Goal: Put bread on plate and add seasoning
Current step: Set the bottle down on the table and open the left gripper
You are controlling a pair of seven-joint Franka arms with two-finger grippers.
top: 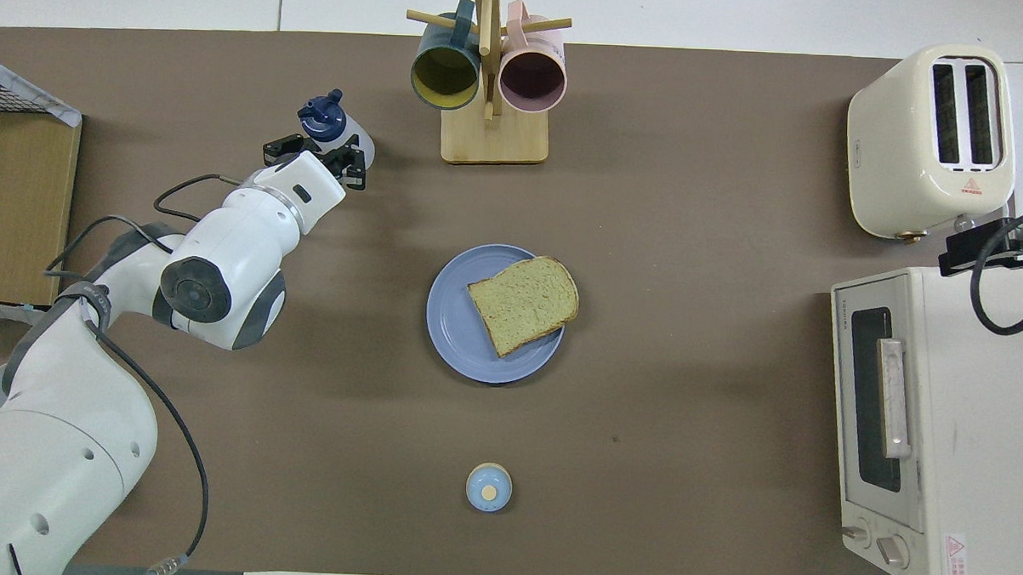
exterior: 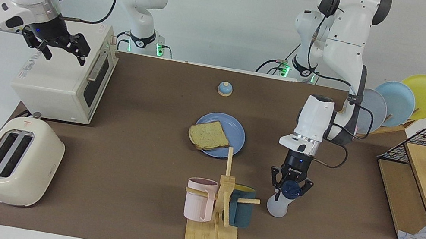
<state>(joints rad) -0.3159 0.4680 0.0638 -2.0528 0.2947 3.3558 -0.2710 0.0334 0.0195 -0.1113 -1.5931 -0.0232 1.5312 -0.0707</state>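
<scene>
The left gripper [exterior: 289, 188] is clenched around the neck of the seasoning bottle [exterior: 278, 205], just under its dark blue cap, over the brown table mat [exterior: 136, 158] beside the mug rack [exterior: 219, 208], toward the left arm's end of the table. The bottle hangs tilted, its translucent white body pointing down toward the mat; whether its base touches the mat cannot be told. Nearer to the robots than the rack sits the blue plate [exterior: 236, 134], with the bread [exterior: 208, 135] lying on it, one crust corner overhanging the rim. The right gripper [exterior: 59, 48] waits with fingers spread, above the toaster oven [exterior: 57, 83].
</scene>
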